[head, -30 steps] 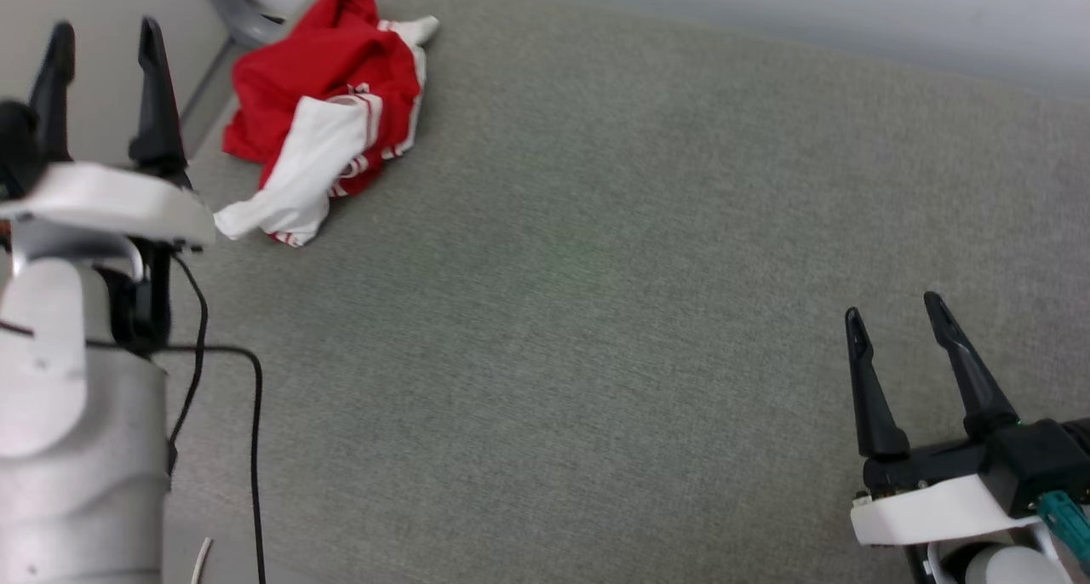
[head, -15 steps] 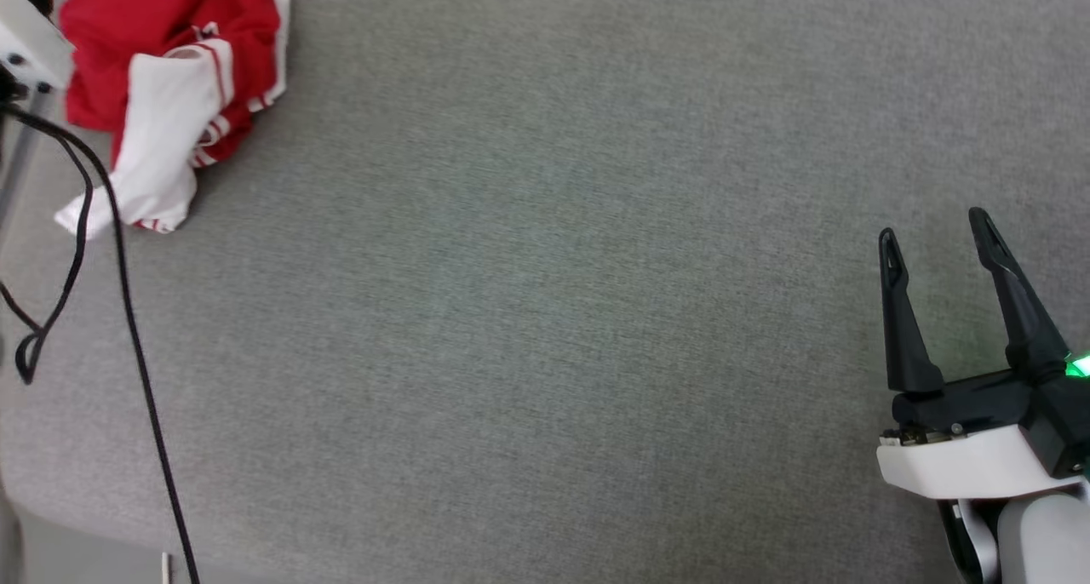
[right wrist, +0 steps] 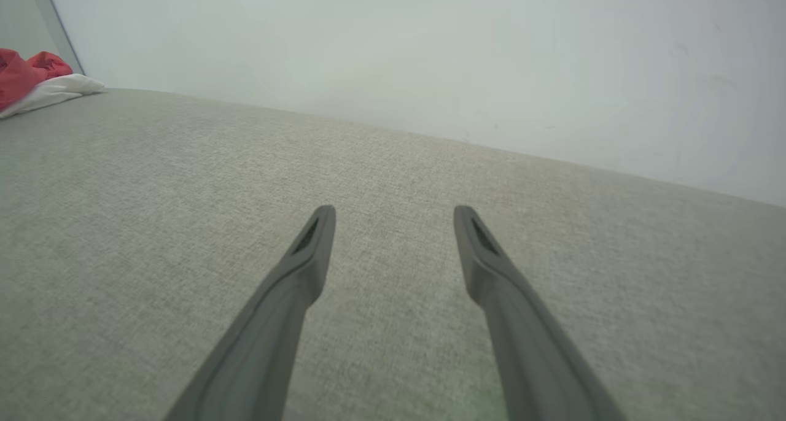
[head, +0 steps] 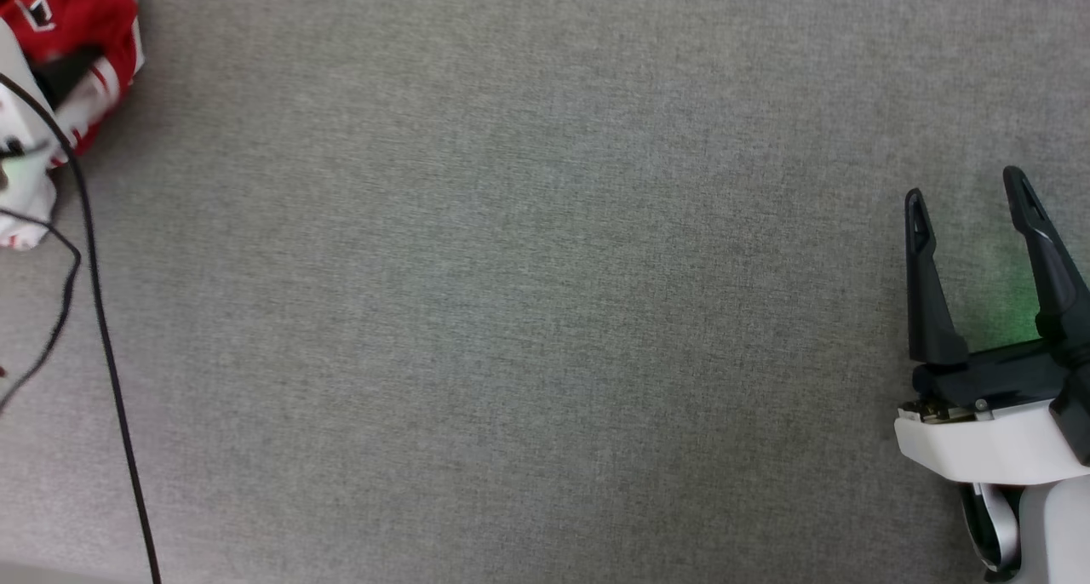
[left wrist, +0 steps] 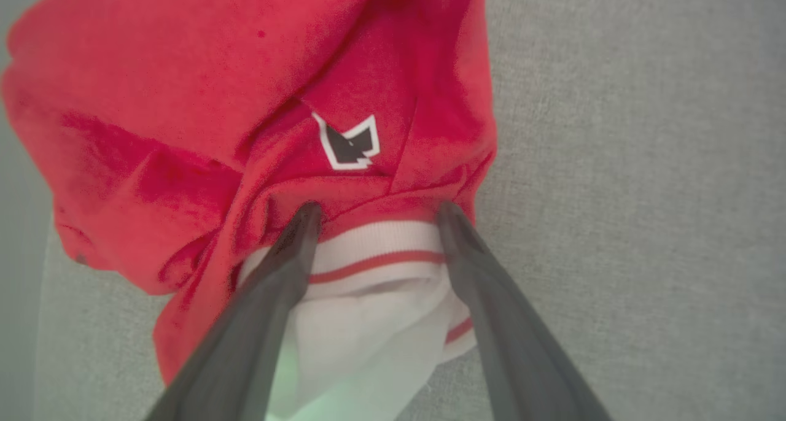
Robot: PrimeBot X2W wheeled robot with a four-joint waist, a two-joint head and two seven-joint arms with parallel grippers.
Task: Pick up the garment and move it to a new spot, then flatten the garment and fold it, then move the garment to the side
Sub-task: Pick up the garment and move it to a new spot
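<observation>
While its jaws stand wide, the left tool [left wrist: 379, 212] straddles the striped white sleeve of the garment [left wrist: 184, 102], which lies crumpled at the left side of the desk [head: 511, 312]. Well apart, across bare grey cloth, the right tool [head: 964, 188] hovers, likewise open and empty. Closing here may pinch only the sleeve, so the bundle could trail, snag the cable [head: 102, 329], or slip free.

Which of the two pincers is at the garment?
The left pincer: it stands open astride the white striped trim of the garment. The right pincer is over bare grey surface.
</observation>
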